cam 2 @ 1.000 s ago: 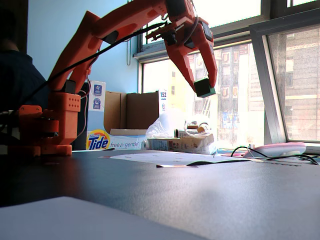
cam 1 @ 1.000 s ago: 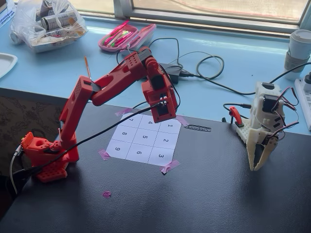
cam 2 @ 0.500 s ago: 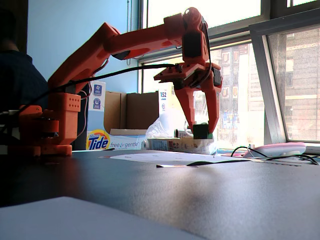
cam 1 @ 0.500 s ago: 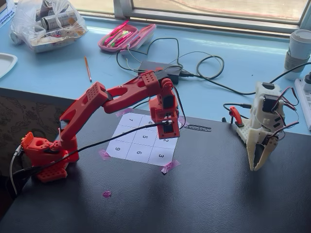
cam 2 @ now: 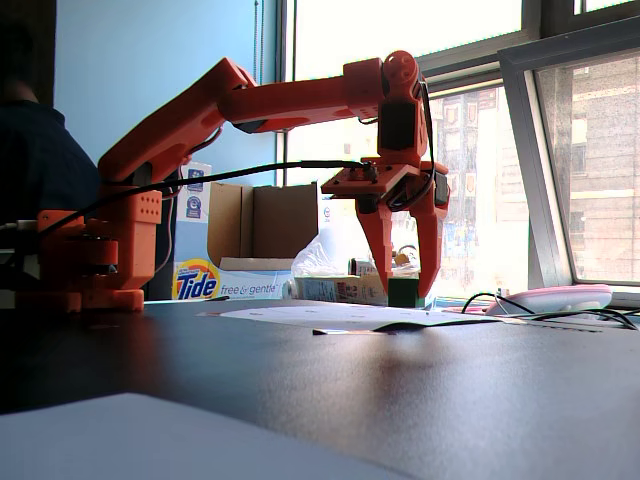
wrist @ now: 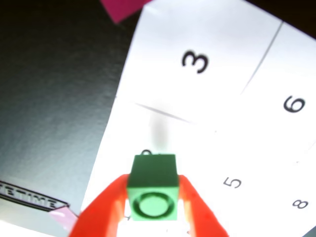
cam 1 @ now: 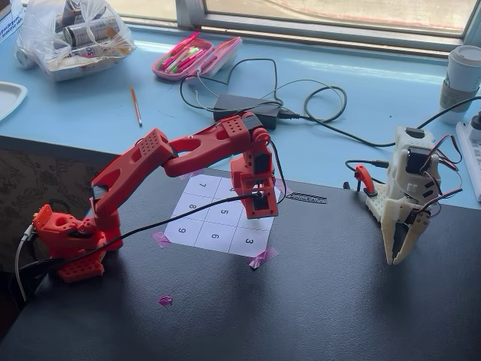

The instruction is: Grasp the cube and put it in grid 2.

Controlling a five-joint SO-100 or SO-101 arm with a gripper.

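The green cube (wrist: 153,190), with a dark ring on the face towards the camera, sits between the two red fingers of my gripper (wrist: 154,207), which is shut on it. It hovers at or just above the numbered white sheet, over grid 2 (wrist: 138,143); the cube hides most of the printed digit. In a fixed view the cube (cam 2: 403,292) shows between the fingertips of the gripper (cam 2: 405,288), down at sheet level. In another fixed view the gripper (cam 1: 260,209) points down at the sheet's right column, above grid 2 (cam 1: 260,223); the cube is hidden there.
Cells 3 (wrist: 195,61), 6 (wrist: 295,103) and 5 (wrist: 232,182) surround it. Pink tape scraps (cam 1: 261,258) hold the sheet's corners. A white second arm (cam 1: 406,203) stands at the right. Cables and a power adapter (cam 1: 248,105) lie behind on the blue table.
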